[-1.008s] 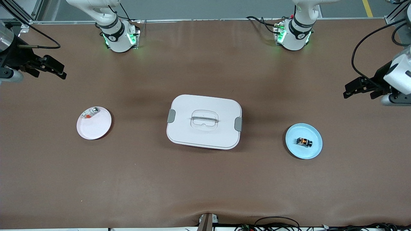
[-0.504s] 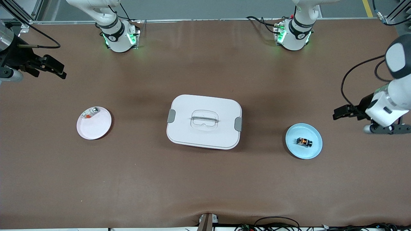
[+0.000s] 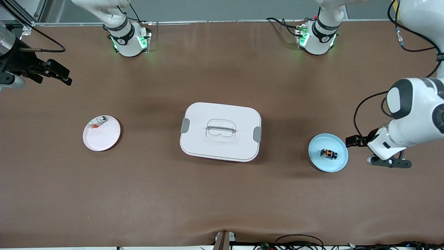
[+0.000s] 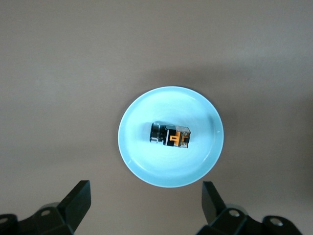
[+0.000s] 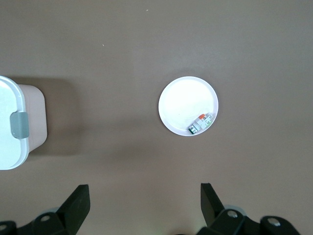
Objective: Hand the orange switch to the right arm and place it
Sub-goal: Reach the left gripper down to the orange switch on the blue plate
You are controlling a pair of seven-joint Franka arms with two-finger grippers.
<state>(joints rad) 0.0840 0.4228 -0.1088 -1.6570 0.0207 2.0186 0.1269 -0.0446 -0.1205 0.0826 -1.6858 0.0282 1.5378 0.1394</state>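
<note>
The orange switch (image 3: 328, 153) lies on its side in the middle of a light blue plate (image 3: 317, 158), toward the left arm's end of the table. In the left wrist view the orange switch (image 4: 170, 136) shows its orange face and black round end on the blue plate (image 4: 142, 161). My left gripper (image 3: 353, 141) hangs open over the table just beside that plate's rim. Nothing is between its fingers (image 4: 78, 196). My right gripper (image 3: 57, 73) waits open and empty over the table edge at the right arm's end.
A white lidded box (image 3: 220, 131) with grey clasps sits mid-table. A white plate (image 3: 102, 137) toward the right arm's end holds a small silvery part with a red-orange bit (image 3: 97, 122). The right wrist view shows that plate (image 5: 183, 100) and the box corner (image 5: 12, 122).
The left arm has swung down and toward the front camera, bringing its open gripper beside the blue plate. The right arm and all objects have stayed put.
</note>
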